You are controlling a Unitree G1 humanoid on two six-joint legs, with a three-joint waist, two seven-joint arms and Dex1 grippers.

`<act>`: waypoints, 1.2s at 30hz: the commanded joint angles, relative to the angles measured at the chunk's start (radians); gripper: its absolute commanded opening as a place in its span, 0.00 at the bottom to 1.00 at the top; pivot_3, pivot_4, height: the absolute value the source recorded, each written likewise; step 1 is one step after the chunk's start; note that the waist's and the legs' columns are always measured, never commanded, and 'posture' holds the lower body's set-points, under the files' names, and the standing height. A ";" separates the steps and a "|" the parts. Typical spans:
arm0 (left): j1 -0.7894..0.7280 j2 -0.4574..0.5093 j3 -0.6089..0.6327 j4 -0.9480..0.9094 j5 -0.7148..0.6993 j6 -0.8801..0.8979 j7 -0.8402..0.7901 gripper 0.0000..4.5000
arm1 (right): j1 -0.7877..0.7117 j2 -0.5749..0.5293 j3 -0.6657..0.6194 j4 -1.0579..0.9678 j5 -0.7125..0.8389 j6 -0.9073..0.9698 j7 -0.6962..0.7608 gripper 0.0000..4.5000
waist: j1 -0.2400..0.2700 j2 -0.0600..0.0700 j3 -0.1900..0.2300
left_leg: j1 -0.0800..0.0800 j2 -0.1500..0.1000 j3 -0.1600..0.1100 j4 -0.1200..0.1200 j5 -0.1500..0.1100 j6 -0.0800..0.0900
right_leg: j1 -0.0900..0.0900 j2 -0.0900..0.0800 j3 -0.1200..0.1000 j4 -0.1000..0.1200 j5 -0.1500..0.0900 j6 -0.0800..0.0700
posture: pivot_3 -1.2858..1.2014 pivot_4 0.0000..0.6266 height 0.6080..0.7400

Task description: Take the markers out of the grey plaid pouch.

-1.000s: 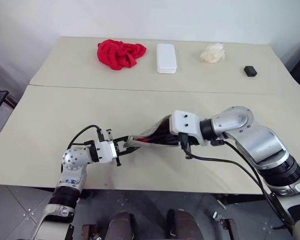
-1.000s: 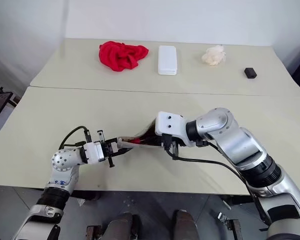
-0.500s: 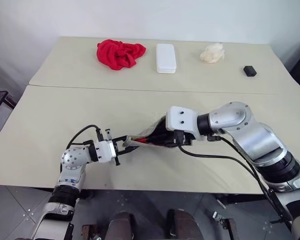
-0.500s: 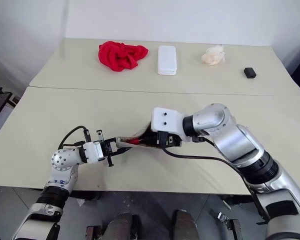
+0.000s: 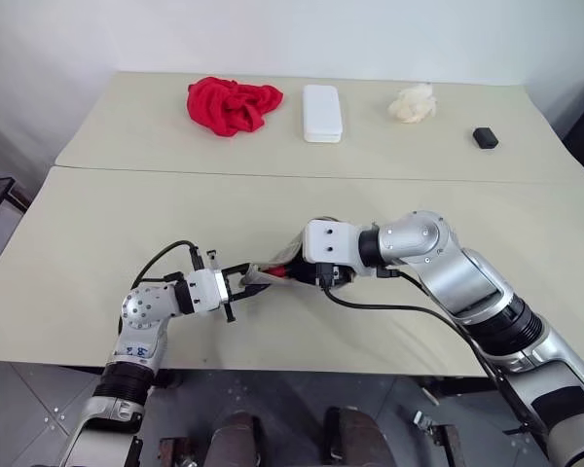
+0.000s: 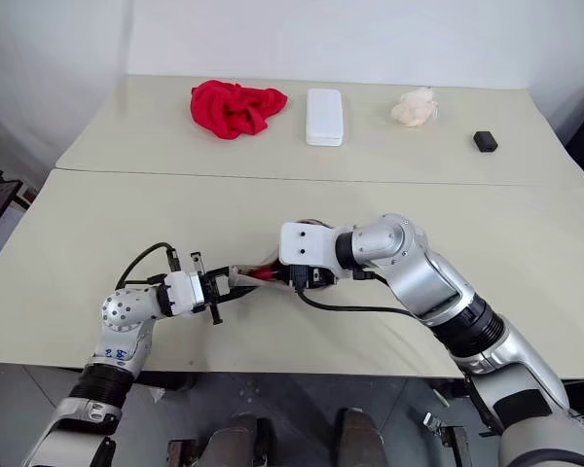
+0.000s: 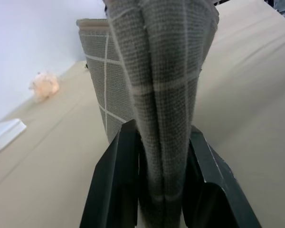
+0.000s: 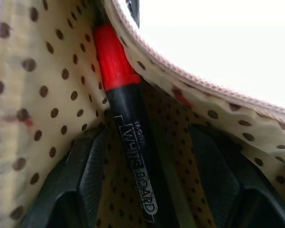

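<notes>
Eye views, pouch [image 5: 273, 274]: lay at the near table's [image 5: 97, 233] front middle, one end lifted between the two arms.
Eye views, left gripper [image 5: 241, 283]: clamped on the pouch's closed end, apparently to anchor it while the other arm worked.
Eye views, right gripper [image 6: 290, 276]: pushed nose-first into the pouch's open mouth; red showed at the opening.
Eye views, far table: red cloth [image 5: 232, 103], white case [image 5: 322, 113], cream wad [image 5: 413, 102] and small black block [image 5: 484, 137] stood well apart from the work.
Left wrist view, fingers [image 7: 118, 185]: pressed on either side of a fold of grey plaid, narrow and gripping.
Right wrist view, marker [image 8: 126, 123]: black barrel, red cap, lay in the dotted lining between the fingers [image 8: 85, 175].
Right wrist view, claw: spread to either side of the marker, not yet closed on it; judged poised to pinch.
</notes>
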 commanded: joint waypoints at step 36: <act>0.084 -0.034 0.042 -0.248 -0.032 0.193 0.139 0.97 | 0.000 0.001 -0.023 0.035 -0.053 -0.091 0.047 0.01 | 0.001 0.000 0.000 | 0.000 0.000 0.000 0.000 0.000 0.000 | 0.000 0.000 0.000 0.000 0.000 0.000 | 0.52 0.24 1.00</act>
